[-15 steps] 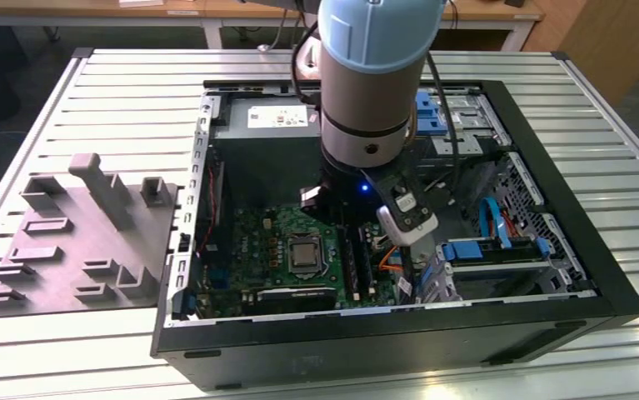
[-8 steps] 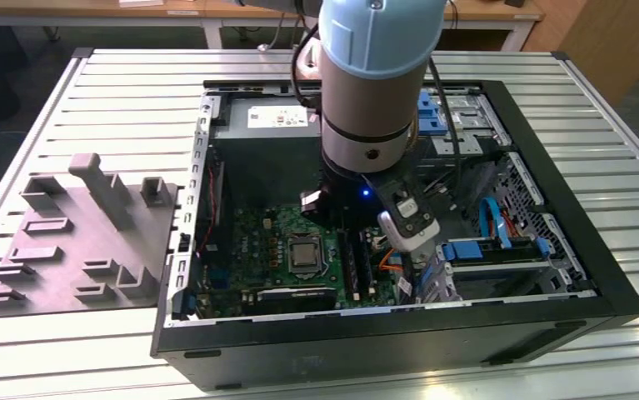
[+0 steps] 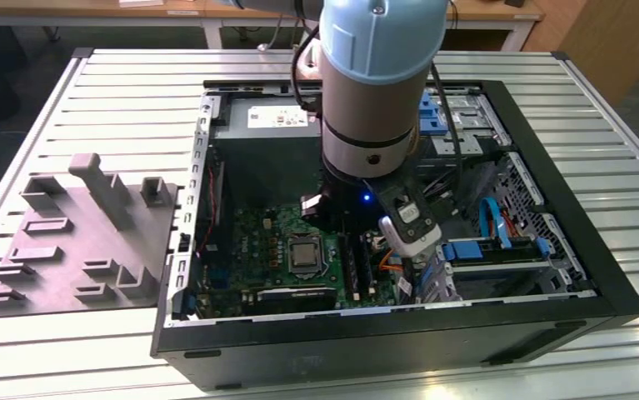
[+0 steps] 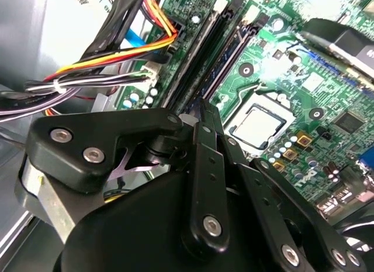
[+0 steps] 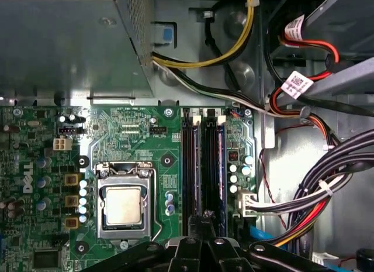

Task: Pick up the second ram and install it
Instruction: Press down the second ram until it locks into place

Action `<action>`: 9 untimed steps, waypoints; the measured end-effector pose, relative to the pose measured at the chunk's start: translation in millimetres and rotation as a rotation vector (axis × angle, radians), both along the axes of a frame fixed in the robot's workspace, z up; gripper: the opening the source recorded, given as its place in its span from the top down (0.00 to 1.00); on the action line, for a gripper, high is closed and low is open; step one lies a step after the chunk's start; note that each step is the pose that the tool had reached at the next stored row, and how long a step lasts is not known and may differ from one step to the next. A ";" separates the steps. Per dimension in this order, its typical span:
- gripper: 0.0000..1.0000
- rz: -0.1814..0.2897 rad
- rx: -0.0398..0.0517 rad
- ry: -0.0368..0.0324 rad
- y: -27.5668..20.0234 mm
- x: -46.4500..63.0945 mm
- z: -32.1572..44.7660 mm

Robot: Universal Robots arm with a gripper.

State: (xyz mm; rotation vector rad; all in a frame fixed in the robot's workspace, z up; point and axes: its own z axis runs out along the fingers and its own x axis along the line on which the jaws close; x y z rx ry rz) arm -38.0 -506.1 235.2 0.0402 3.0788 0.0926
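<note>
Where the hand is: inside the open computer case (image 3: 586, 250), low over the black memory slots (image 5: 196, 161), the arm (image 3: 375, 83) reaching straight down from above.
Hand (image 4: 203, 108): its black fingers are drawn narrowly together at the near end of the slots; I cannot tell whether anything is pinched between them.
Second ram (image 5: 220, 161): a thin dark-blue edge standing in the slot bank, on the side next to the cable bundle (image 5: 315, 196), just ahead of the hand.
Open room: tight, with the grey power-supply box (image 5: 58, 44) past the far end of the slots, the processor socket (image 5: 124, 205) on one side and wires on the other.
Materials: green motherboard (image 5: 140, 126), bare metal socket lid, black jointed hand links with silver screws, ribbed metal tabletop (image 3: 108, 92).
Beside the case: a grey moulded tray (image 3: 75, 242) at the exterior view's left.
Writing: a pale label on the box and a barcode tag (image 5: 297, 83) on a cable.
</note>
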 end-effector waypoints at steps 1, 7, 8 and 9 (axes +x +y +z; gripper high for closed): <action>0.90 0.000 0.0000 0.0000 -0.7 0.0 0.0; 0.90 0.000 0.0000 0.0000 -7.1 0.0 0.0; 0.90 0.000 0.0000 0.0000 -8.5 0.0 0.0; 0.90 0.000 0.0000 0.0000 -9.7 0.0 0.0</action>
